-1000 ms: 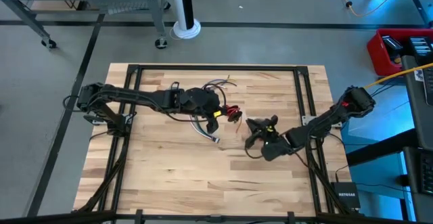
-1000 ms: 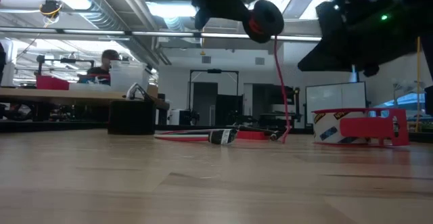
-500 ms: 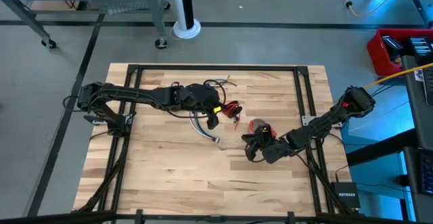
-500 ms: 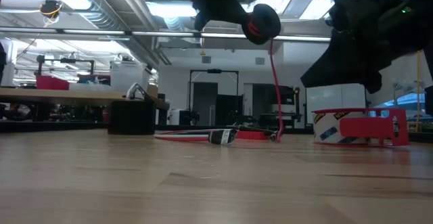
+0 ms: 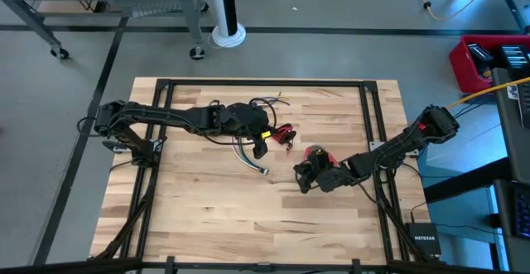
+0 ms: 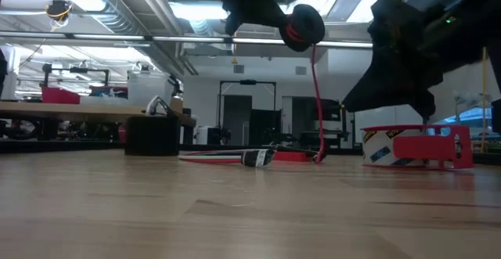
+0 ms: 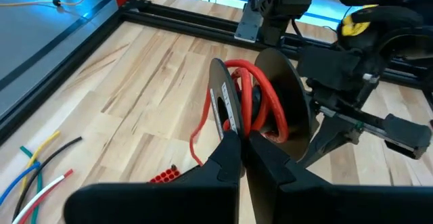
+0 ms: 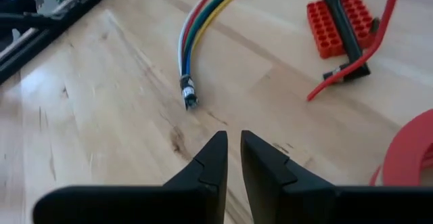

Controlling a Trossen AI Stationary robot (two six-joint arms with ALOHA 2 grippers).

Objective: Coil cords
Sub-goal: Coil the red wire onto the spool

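Left gripper (image 7: pixel 240 139) clamped on spool (image 7: pixel 254 105) rim, held above table (image 5: pixel 207 208); red cord (image 7: pixel 260 105) partly wound, tail hanging to table.
Right gripper (image 8: pixel 230 153) empty, fingers nearly together, low over bare wood; wire bundle (image 8: pixel 203 21) tip just ahead, red block (image 8: pixel 338 24) beyond.
Judgement: keep spool level, feed tail without slack.
Tape roll (image 8: pixel 413 156) close beside right gripper; bare wood ahead.

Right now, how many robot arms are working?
2. The left arm reaches the middle, left gripper shut on a spool of red cord; the right arm comes from the right, right gripper by the red tape roll.
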